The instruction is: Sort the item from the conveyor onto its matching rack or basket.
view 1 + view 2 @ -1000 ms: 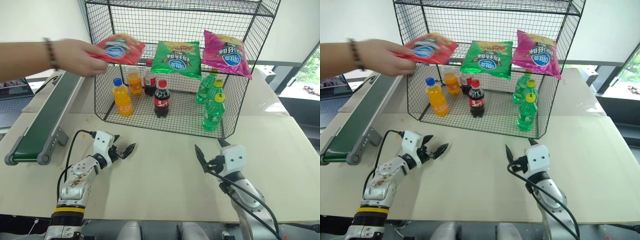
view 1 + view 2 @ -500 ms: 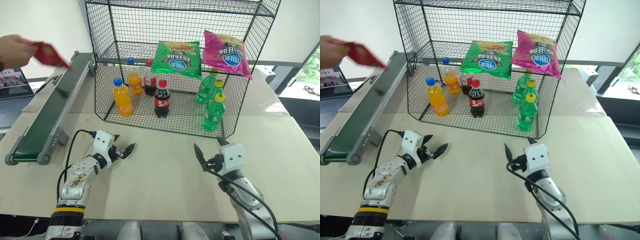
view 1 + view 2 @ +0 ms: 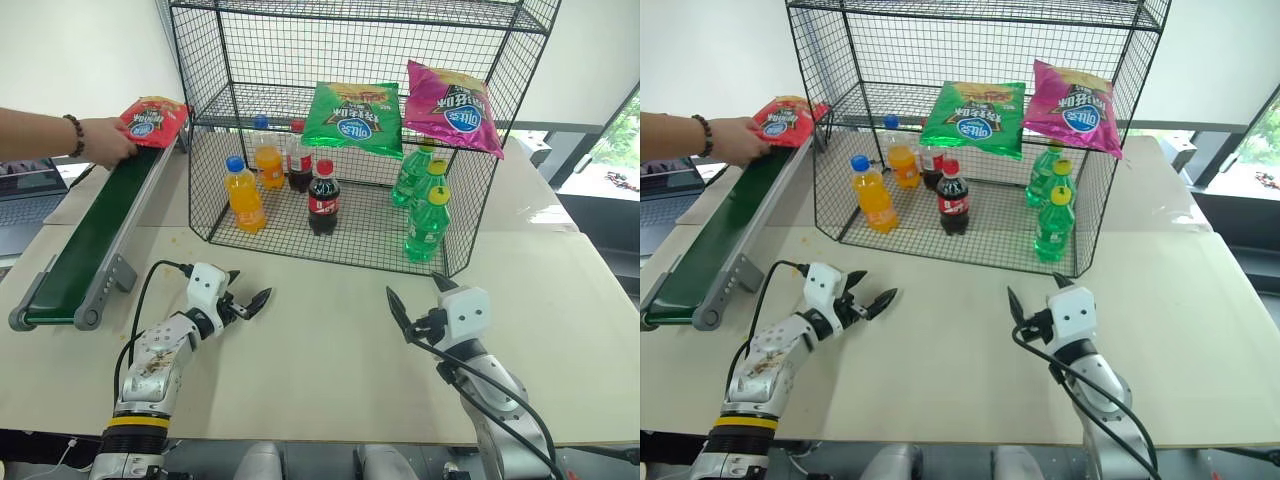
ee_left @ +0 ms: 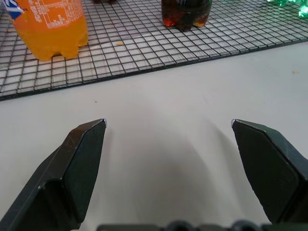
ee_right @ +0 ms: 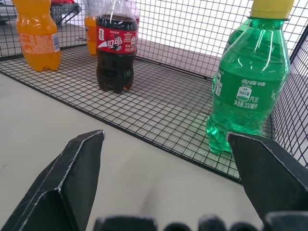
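at the far end of the conveyor (image 3: 95, 225), beside the upper left corner of the black wire rack (image 3: 350, 130), a person's hand (image 3: 108, 142) holds the red snack bag (image 3: 154, 120) just above the belt. in front of the rack, on the pale table (image 3: 330, 360), the left gripper (image 3: 247, 302) rests with its fingers spread wide and empty. the right gripper (image 3: 418, 300), also in front of the rack, stands wide apart too, gripping nothing.

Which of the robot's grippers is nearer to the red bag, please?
Left. The left gripper sits below the red bag, near the conveyor; the right gripper is across the table, farther off.
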